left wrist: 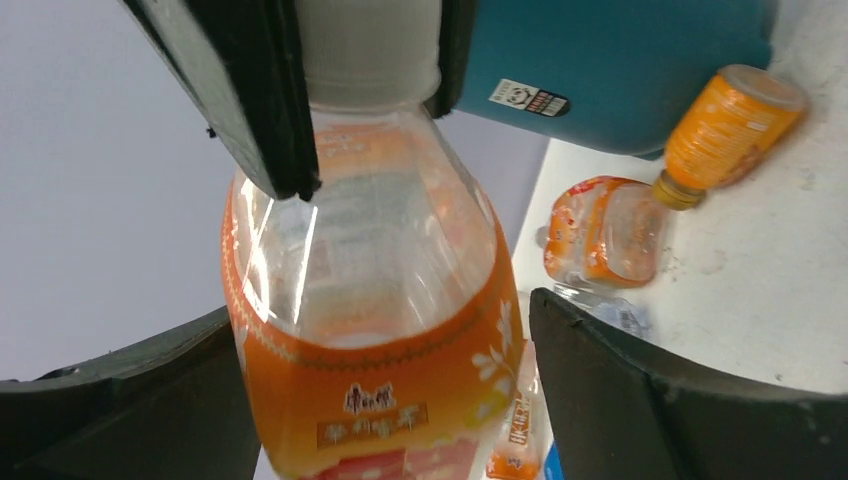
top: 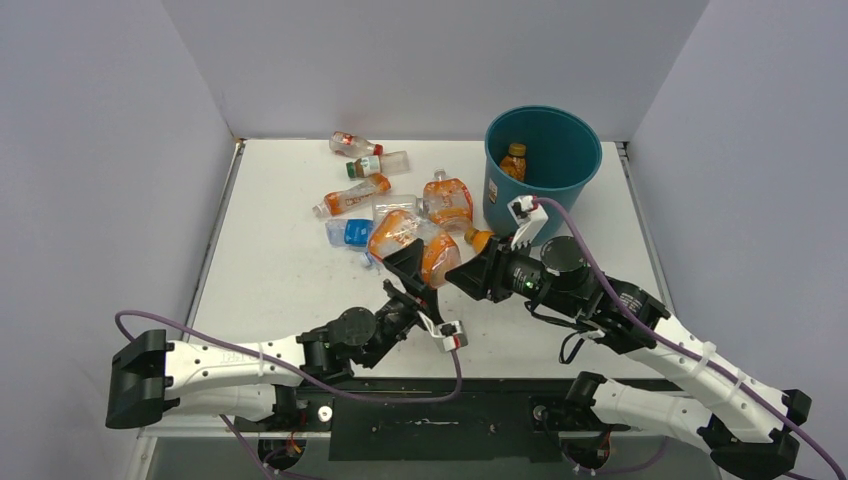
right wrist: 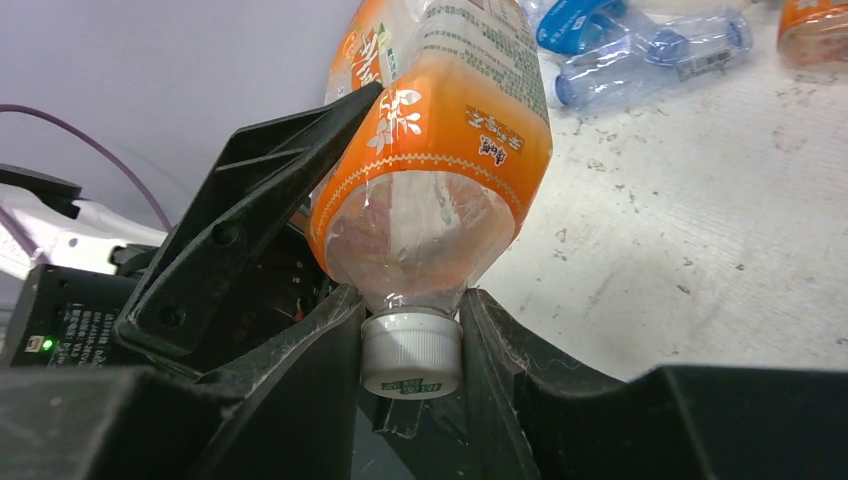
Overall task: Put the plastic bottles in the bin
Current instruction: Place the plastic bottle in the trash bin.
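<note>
An orange-labelled plastic bottle (right wrist: pixel 440 170) with a white cap (right wrist: pixel 411 350) hangs in the air between both arms. My right gripper (right wrist: pixel 411 352) is shut on that cap. My left gripper (left wrist: pixel 390 400) is open, and its fingers (left wrist: pixel 680 400) stand on either side of the bottle's body (left wrist: pixel 370 330), with a gap on the right side. From above, the held bottle (top: pixel 440 258) sits just left of the teal bin (top: pixel 590 150), which holds one orange bottle (top: pixel 514 162). Several more bottles (top: pixel 350 197) lie on the table behind.
A small orange bottle (top: pixel 478 238) lies at the foot of the bin, and a crushed one (top: pixel 448 200) lies beside it. Blue-labelled bottles (top: pixel 350 232) and clear ones (top: pixel 378 165) are scattered at the table's middle back. White walls close in three sides.
</note>
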Controlling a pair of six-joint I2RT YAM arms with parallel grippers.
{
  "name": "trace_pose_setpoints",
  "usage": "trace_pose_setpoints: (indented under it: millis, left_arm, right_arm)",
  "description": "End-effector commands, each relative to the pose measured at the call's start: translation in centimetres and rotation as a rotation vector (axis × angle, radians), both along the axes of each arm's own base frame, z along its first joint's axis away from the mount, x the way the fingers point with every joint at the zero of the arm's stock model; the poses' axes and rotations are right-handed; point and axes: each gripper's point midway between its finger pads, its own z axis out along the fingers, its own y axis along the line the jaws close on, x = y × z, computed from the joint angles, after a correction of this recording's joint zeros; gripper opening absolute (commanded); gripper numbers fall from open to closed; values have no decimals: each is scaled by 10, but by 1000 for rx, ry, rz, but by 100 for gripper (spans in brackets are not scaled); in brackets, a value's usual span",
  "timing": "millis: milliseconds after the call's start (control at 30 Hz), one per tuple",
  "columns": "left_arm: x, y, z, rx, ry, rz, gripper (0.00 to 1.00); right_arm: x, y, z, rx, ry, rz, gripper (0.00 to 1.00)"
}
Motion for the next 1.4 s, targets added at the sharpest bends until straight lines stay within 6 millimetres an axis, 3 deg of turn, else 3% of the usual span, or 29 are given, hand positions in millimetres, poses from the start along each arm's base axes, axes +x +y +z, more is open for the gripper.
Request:
trace_pose_setpoints:
  millis: [0, 200, 300, 333, 433, 467, 533, 667, 833, 1067, 1367]
  left_arm:
    - [9, 16, 42, -177, -84, 87, 81]
    - [10, 22, 47, -236, -77, 106, 47]
    - [8, 22, 46, -242, -63, 99, 40]
    - [7, 22, 47, -251, -53, 95, 39]
    - [2, 22, 49, -297, 7, 72, 36]
    - [0, 21, 50, -326, 50, 53, 35]
    - [-11, 15, 51, -387, 179, -24, 35]
    - [-54, -4, 59, -555, 543, -299, 36]
    - [-90, -14, 71, -717, 916, -562, 37]
    - [-94, -8, 76, -790, 1378, -779, 35]
    - [-84, -10, 72, -782, 1512, -787, 34]
  right_arm:
    - [-7, 11, 32, 142, -7, 43, 5]
    - [-8, 10, 35, 135, -11, 44, 5]
    - [-7, 10, 40, 114, -36, 54, 6]
    - [-7, 9, 45, 109, -51, 60, 17]
    - [-3, 1, 64, 96, -131, 40, 74]
    - [0, -5, 71, 91, -167, 16, 83]
    - [6, -21, 89, 101, -250, -42, 93]
    - [6, -41, 114, 140, -418, -86, 96]
    - [-9, -39, 129, 225, -541, -7, 96]
    - [-34, -15, 149, 337, -632, 175, 97]
    - [-2, 14, 126, 186, -571, 158, 93]
